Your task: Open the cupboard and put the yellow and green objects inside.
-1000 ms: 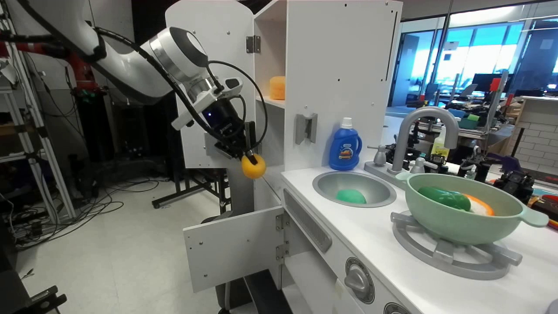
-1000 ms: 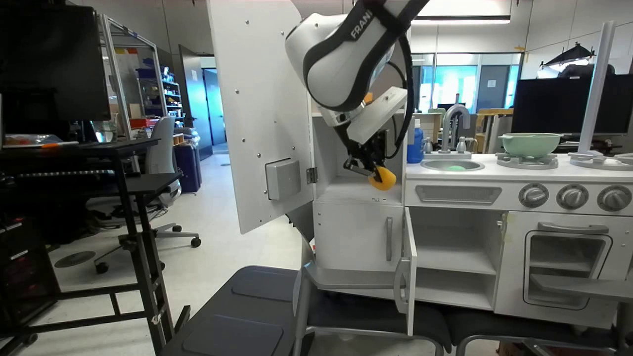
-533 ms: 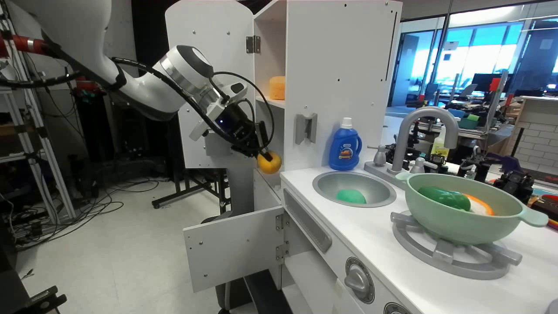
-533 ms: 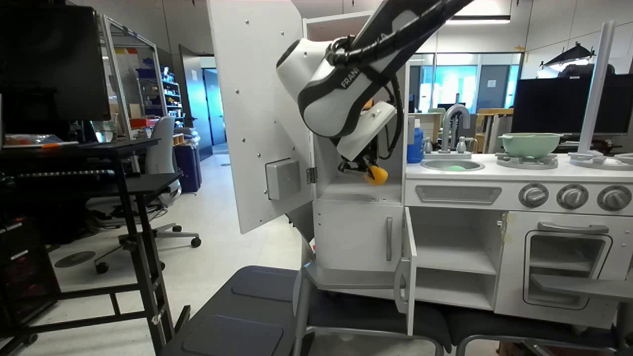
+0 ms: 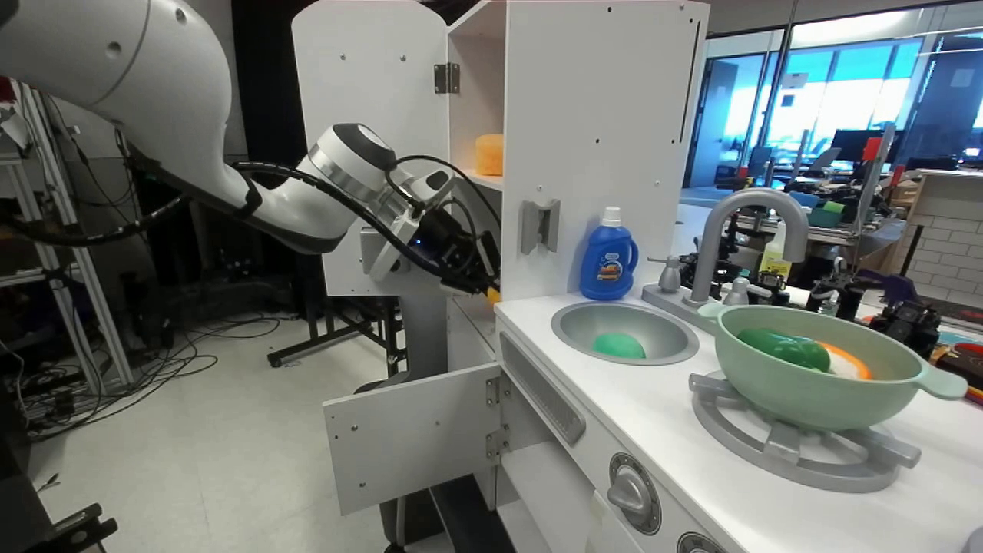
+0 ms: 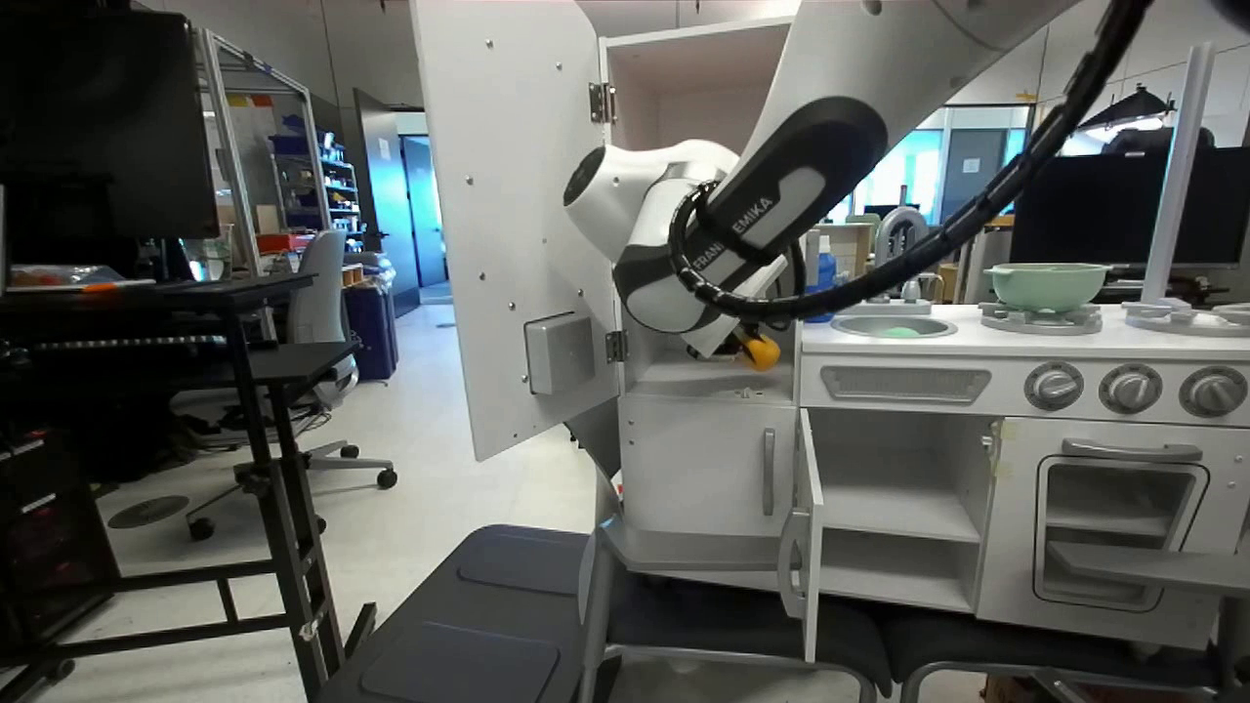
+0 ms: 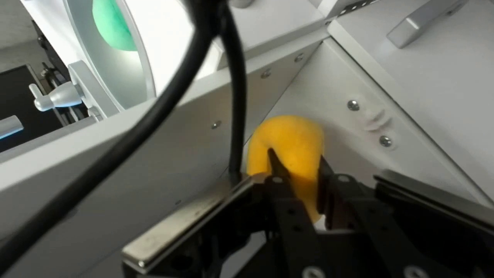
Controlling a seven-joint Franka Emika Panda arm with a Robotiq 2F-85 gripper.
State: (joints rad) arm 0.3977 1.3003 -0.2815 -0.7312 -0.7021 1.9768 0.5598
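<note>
The tall white cupboard (image 6: 708, 385) stands with its round-topped door (image 6: 527, 195) swung open; the door's square grey handle (image 6: 559, 353) shows. My gripper (image 7: 296, 156) is shut on the round yellow toy fruit (image 7: 297, 133), one finger on each side. The fruit also shows in both exterior views (image 5: 494, 295) (image 6: 763, 352). It is in the cupboard's lower compartment, close above the floor and near the side wall by the sink. That wall partly hides it in an exterior view. The green toy piece (image 5: 619, 346) lies in the sink, also seen in the wrist view (image 7: 112, 25).
A yellow-orange block (image 5: 489, 155) sits on the cupboard's upper shelf. The sink (image 5: 564, 326), a blue soap bottle (image 5: 607, 265) and a green bowl (image 5: 829, 392) are on the counter. A low white cabinet door (image 5: 415, 438) stands open below.
My gripper has carried the yellow fruit into the cupboard's lower compartment, towards the side wall, and the arm has come lower. The green piece and the doors have not moved.
</note>
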